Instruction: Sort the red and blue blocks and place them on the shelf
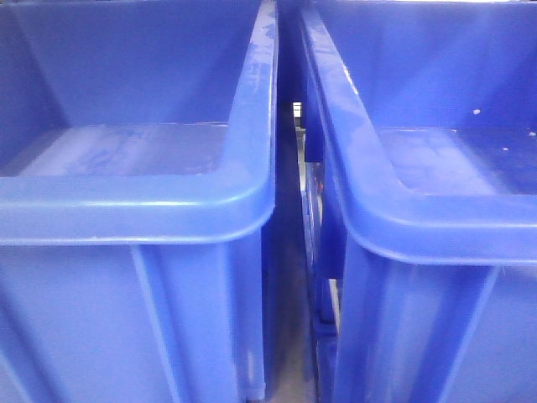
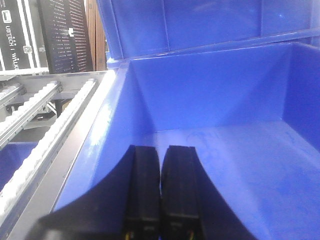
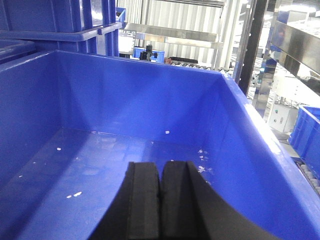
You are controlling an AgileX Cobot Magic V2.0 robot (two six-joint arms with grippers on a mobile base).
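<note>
No red or blue block shows in any view. My left gripper (image 2: 161, 148) is shut, its black fingers pressed together with nothing between them, hovering over the inside of a big blue bin (image 2: 220, 90). My right gripper (image 3: 160, 164) is also shut and holds nothing, above the floor of another big blue bin (image 3: 125, 100) speckled with white flecks. The shelf (image 2: 45, 115) shows in the left wrist view as grey slanted roller rails left of the bin. The front view shows only the two bins side by side, left bin (image 1: 134, 201) and right bin (image 1: 436, 227).
A narrow gap (image 1: 289, 252) separates the two bins. More blue bins (image 2: 200, 25) are stacked behind the left one. A black perforated case (image 2: 65, 35) stands beyond the rails. Steel racking (image 3: 295, 40) and another blue bin (image 3: 306, 130) lie to the right.
</note>
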